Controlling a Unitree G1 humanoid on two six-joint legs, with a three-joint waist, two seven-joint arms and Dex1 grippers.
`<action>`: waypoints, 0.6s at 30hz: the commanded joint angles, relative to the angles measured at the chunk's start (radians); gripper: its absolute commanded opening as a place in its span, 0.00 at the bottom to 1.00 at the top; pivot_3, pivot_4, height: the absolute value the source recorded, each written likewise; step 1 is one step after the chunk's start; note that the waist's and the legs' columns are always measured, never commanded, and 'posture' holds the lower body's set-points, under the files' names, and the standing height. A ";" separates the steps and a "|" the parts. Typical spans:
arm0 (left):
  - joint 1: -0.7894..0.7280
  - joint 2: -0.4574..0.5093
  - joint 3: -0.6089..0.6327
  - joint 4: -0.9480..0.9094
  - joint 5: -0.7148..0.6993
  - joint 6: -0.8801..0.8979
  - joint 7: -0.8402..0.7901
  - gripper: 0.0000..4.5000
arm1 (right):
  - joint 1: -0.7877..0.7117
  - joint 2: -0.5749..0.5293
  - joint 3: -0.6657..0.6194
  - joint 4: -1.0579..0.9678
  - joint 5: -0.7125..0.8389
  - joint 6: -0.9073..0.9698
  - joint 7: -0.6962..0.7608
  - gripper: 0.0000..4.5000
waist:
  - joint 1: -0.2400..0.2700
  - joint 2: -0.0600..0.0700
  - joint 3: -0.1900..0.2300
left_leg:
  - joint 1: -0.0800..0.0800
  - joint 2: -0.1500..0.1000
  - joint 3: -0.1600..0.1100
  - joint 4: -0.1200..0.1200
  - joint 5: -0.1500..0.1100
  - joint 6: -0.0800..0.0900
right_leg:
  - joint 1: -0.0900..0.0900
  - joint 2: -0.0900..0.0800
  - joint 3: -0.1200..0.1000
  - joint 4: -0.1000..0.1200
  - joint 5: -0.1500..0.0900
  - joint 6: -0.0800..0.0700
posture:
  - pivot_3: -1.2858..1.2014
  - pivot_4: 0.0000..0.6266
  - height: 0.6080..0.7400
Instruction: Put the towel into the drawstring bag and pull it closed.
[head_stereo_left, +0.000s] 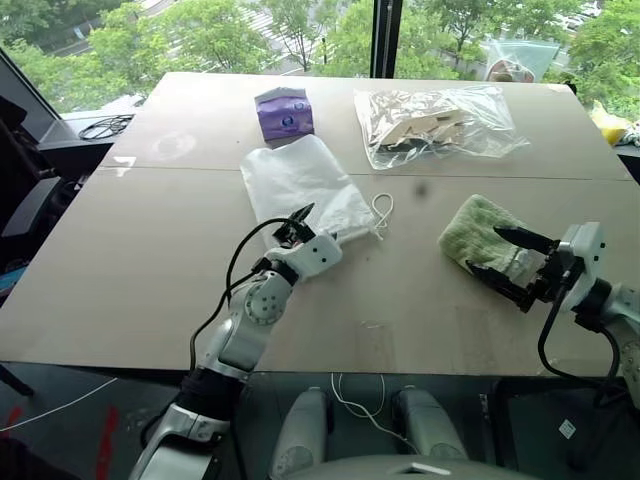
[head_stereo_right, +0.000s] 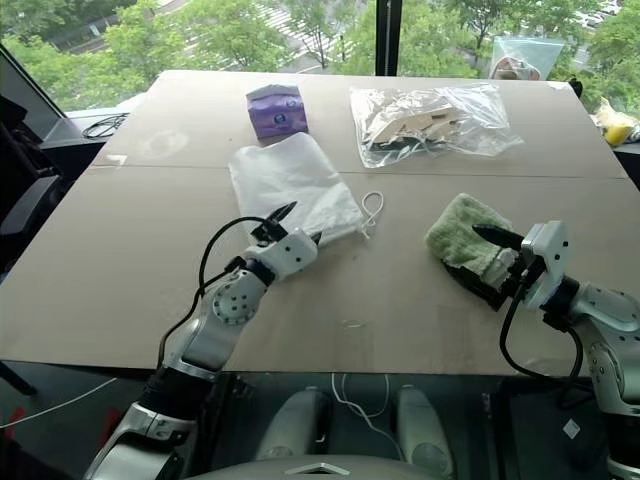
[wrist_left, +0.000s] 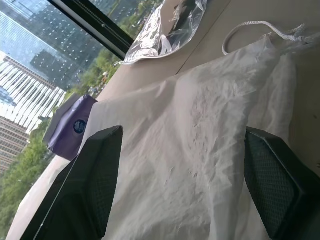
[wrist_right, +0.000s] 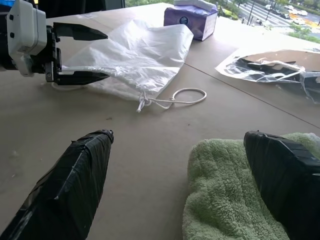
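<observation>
- Progress: judged at the opening stage. The towel (head_stereo_left: 478, 233) lies outside the drawstring bag (head_stereo_left: 303, 187); loading and cinching are both not yet done.
- Right gripper (head_stereo_left: 512, 262): nearest, jaws spread wide, one finger over the towel's near edge and one off it above the table (head_stereo_left: 150, 270). Nothing held.
- Left gripper (head_stereo_right: 295, 224): jaws well apart at the bag's near, corded end, straddling the fabric without pinching it.
- Towel: folded, on the table's right side, well apart from the bag.
- Drawstring bag: flat, appears empty; its cord (wrist_right: 175, 98) trails in a loop beside the mouth, toward the towel.
- Clear plastic bag (head_stereo_left: 435, 122): farther back, holding beige pieces.
- Purple tissue box (head_stereo_left: 284, 112): far side, just beyond the drawstring bag.
</observation>
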 joint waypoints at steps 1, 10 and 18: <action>0.008 -0.002 0.046 -0.017 -0.043 0.021 -0.008 0.80 | -0.009 0.009 -0.034 -0.040 0.026 -0.018 -0.008 1.00 | 0.000 0.000 0.000 | 0.000 0.000 0.000 0.000 0.000 0.000 | 0.000 0.000 0.000 0.000 0.000 0.000 | 0.52 0.24 1.00; 0.053 -0.039 0.127 -0.029 -0.125 0.152 -0.015 0.80 | -0.004 0.041 0.026 -0.171 0.108 0.040 0.004 1.00 | -0.001 0.000 0.000 | 0.000 0.000 0.000 0.000 0.000 0.000 | 0.000 0.000 0.000 0.000 0.000 0.001 | 0.52 0.24 1.00; 0.022 0.039 0.144 0.107 -0.122 0.011 0.021 0.80 | -0.009 0.041 0.067 -0.188 0.113 0.054 0.014 1.00 | -0.003 0.000 0.000 | 0.004 0.001 0.001 -0.001 0.000 0.000 | 0.002 0.000 0.000 0.001 0.000 0.000 | 0.52 0.24 1.00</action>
